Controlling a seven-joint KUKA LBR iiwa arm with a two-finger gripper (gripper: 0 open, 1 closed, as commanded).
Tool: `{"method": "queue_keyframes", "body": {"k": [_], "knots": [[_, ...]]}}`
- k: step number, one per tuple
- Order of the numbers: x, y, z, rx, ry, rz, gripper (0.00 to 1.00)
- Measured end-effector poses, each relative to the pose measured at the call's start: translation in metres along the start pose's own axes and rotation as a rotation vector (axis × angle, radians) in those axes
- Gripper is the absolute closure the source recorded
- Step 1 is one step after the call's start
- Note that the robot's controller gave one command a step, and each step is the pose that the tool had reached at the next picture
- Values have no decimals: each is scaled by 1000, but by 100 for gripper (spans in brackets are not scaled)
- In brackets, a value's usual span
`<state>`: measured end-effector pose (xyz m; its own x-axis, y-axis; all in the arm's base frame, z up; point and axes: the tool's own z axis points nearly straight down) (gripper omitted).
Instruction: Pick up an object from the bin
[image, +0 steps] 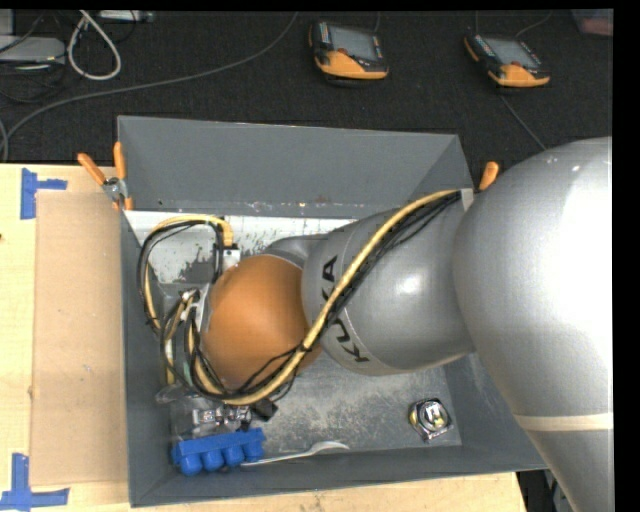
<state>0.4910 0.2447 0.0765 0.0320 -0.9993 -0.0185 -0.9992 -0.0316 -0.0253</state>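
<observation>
Down toward the near-left corner of the bin (290, 170), in the camera view, the gripper (212, 408) sits low beneath the orange cover (250, 315) on the wrist. Black and yellow cables (160, 250) loop round it toward the left wall. Whether the gripper is wide or narrow I cannot tell, since the cover and cables hide its working end. Just on its near side a blue block (215, 452) with a row of round studs lies along the near wall; whether the two touch cannot be made out. A pale slim piece (305, 450) stretches rightward from the block, also close to the near wall. Well apart, toward the near-right corner, rests a small silver and yellow thing (430, 418) with bare floor around it. The arm (400, 300) crosses the bin from the right and covers most of the middle and far floor. Open floor shows between the pale slim piece and the silver and yellow thing. On the left, the cables leave little room beside the wall.
</observation>
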Motion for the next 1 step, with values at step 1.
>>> {"method": "queue_keyframes", "body": {"k": [1], "knots": [[0, 0, 0, 0, 0, 0, 100]]}}
